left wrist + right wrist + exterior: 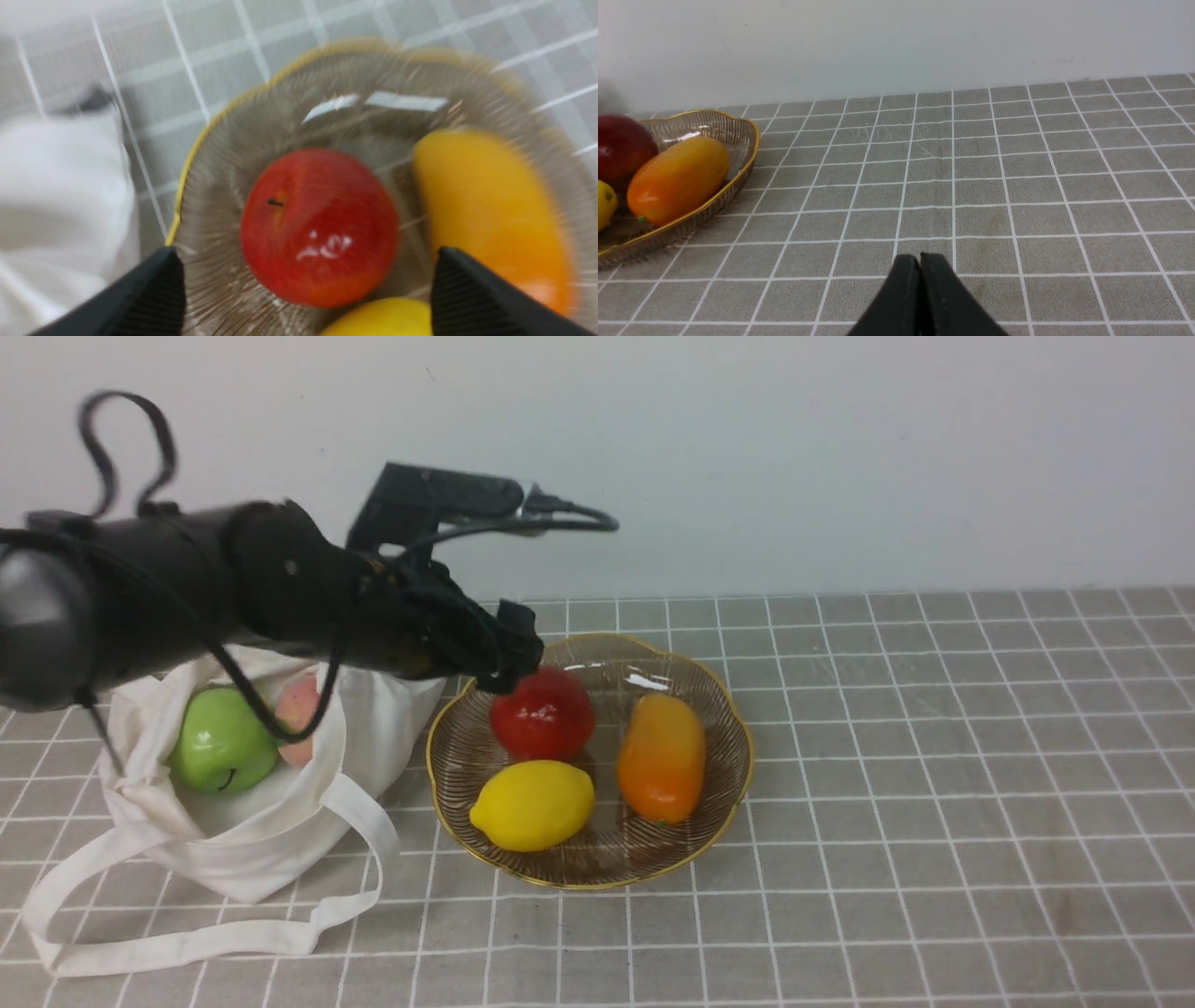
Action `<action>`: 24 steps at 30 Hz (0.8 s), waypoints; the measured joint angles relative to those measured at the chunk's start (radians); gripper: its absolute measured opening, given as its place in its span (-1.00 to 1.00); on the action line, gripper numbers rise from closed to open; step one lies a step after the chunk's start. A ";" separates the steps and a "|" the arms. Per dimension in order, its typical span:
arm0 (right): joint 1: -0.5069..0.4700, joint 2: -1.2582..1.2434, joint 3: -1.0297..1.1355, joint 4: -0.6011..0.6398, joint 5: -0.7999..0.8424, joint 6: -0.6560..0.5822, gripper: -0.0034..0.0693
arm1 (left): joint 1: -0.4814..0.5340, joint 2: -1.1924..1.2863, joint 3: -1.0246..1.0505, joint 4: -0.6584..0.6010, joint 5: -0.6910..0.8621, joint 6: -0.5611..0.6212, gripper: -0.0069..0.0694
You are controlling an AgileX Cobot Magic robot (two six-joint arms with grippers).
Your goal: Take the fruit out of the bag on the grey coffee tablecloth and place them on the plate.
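The red apple (543, 714) rests at the back left of the clear gold-rimmed plate (738, 709), beside a yellow lemon (532, 805) and an orange fruit (661, 758). My left gripper (509, 674) hovers just above the apple. In the left wrist view this gripper (303, 252) is open, its fingertips (163, 280) standing clear on either side of the apple (317, 228). The cream bag (243, 831) lies left of the plate on the grey coffee tablecloth (934, 756), holding a green apple (219, 742) and a peach (299, 705). My right gripper (920, 256) is shut, low over the cloth.
The bag's long strap handles (187, 943) trail toward the front left edge. The plate (738, 177) sits well to one side of the right gripper. A pale wall runs along the back of the table.
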 joint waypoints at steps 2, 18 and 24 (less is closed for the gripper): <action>0.000 0.000 0.000 0.000 0.000 0.000 -0.95 | 0.000 -0.094 0.000 0.021 0.043 -0.001 0.43; 0.000 0.000 0.000 0.000 0.000 0.000 -0.95 | 0.000 -1.035 0.192 0.046 0.313 -0.091 -0.84; 0.000 0.000 0.000 0.000 0.000 0.000 -0.95 | 0.000 -1.302 0.423 0.045 0.206 -0.227 -0.84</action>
